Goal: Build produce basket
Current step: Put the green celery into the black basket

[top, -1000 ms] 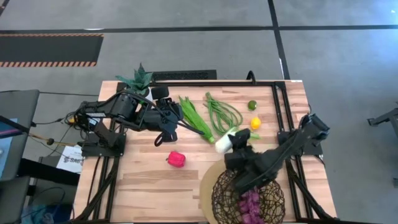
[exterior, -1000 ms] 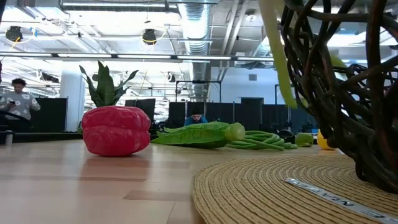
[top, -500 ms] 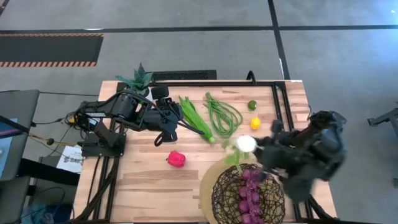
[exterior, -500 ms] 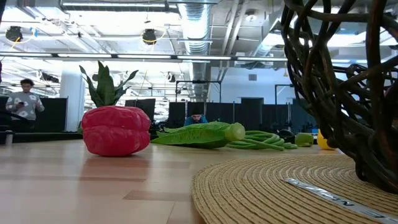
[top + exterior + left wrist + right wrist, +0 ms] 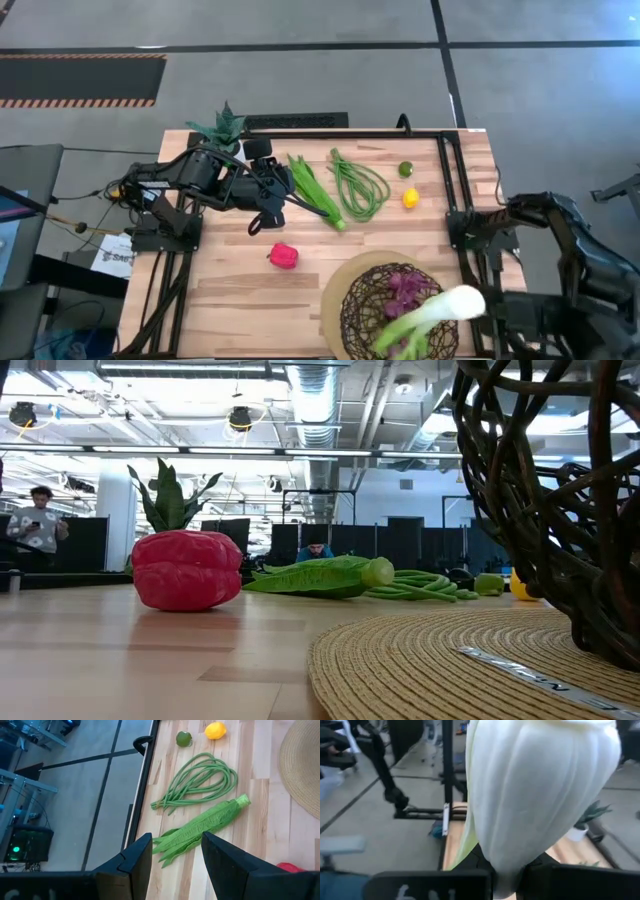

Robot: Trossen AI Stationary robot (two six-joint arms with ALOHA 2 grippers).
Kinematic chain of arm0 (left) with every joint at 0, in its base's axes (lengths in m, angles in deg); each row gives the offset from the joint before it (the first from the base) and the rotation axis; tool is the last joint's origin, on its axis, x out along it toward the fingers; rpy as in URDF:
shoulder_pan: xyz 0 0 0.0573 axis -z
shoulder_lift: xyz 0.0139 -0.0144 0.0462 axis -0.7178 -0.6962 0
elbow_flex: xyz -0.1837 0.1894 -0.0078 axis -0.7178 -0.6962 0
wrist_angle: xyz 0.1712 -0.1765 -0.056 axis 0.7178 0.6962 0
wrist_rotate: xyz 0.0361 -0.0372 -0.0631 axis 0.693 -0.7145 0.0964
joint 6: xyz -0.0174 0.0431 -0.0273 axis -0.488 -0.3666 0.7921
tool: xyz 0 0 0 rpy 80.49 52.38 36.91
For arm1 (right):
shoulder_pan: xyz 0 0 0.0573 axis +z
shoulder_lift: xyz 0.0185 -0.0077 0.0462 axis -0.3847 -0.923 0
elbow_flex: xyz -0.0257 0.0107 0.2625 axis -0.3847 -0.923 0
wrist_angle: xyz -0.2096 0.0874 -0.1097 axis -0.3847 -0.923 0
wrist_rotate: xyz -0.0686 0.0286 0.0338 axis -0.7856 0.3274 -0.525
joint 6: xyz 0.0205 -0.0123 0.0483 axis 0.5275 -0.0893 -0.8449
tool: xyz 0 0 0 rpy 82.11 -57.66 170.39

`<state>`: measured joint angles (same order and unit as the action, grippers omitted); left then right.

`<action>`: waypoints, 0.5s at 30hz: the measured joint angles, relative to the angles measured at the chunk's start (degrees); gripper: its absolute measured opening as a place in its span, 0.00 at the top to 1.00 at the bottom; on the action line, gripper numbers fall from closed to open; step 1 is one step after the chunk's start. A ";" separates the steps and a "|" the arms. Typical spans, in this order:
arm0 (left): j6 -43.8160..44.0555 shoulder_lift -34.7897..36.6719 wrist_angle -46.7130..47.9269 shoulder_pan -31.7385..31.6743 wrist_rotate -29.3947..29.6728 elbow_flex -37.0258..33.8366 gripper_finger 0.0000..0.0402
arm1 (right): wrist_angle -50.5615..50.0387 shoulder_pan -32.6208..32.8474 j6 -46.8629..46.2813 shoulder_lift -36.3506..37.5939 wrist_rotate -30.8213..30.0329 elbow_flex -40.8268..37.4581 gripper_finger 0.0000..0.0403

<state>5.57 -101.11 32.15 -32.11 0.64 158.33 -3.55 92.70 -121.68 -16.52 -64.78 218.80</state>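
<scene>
Mid-step: my right gripper (image 5: 507, 870) is clamped on the leek (image 5: 440, 312), carried over the basket (image 5: 362, 310), grapes (image 5: 405, 290) already inside. Next: lower, release. Left gripper (image 5: 172, 852) waits parted by leafy stalk (image 5: 205, 825); pepper (image 5: 283, 256) on table.

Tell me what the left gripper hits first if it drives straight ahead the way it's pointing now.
Probably the green leafy stalk: it lies right beyond the open left gripper, lined up with the gap between the fingers. The looped green beans come after it. The gripper's height over the table is unclear, so it might pass above.
</scene>
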 joint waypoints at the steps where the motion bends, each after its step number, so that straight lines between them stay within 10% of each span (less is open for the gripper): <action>1: 0.06 0.00 -0.04 0.00 0.00 0.00 0.60 | 0.07 0.46 -0.06 -0.39 -1.69 0.00 0.92; 8: 0.55 0.00 -0.04 0.00 -0.09 0.00 0.60 | -3.96 0.98 -6.29 -6.36 -7.38 0.07 0.92; 15: 0.73 0.00 -0.04 0.00 -0.06 0.00 0.60 | -15.34 -1.10 -32.41 -15.16 -14.33 -1.09 0.92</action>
<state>6.30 -101.11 32.11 -32.11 0.58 158.33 -18.89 91.60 -154.09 -31.67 -79.11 217.71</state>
